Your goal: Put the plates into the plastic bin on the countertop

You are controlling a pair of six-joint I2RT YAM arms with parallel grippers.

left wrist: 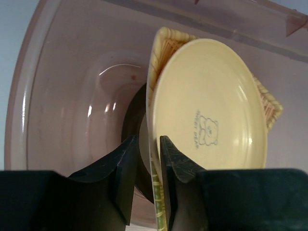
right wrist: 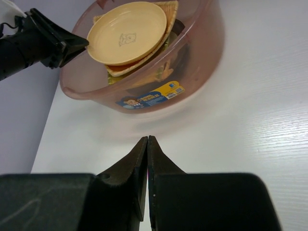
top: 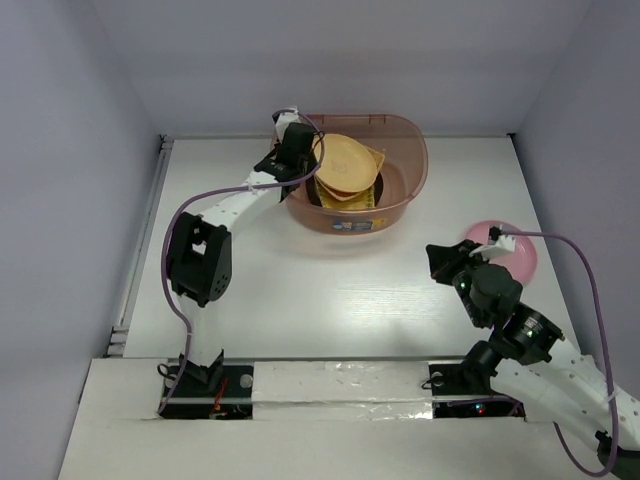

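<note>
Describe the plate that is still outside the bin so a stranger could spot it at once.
Start at the translucent reddish-brown plastic bin at the back of the white countertop, then look toward the table's right side. Beside the right gripper lies a round pink plate. It is the only pink dish and the only one outside the bin; the others are stacked inside, a round yellow plate uppermost.

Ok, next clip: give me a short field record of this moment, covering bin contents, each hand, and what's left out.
bin: plastic bin at the far middle of the countertop
bin contents: round yellow plate on top of a stack of plates
left hand: left hand at the bin's left rim, fingers around the edge of the stack
right hand: right hand shut, empty, over bare countertop
left out: pink plate, to the right of the bin
</note>
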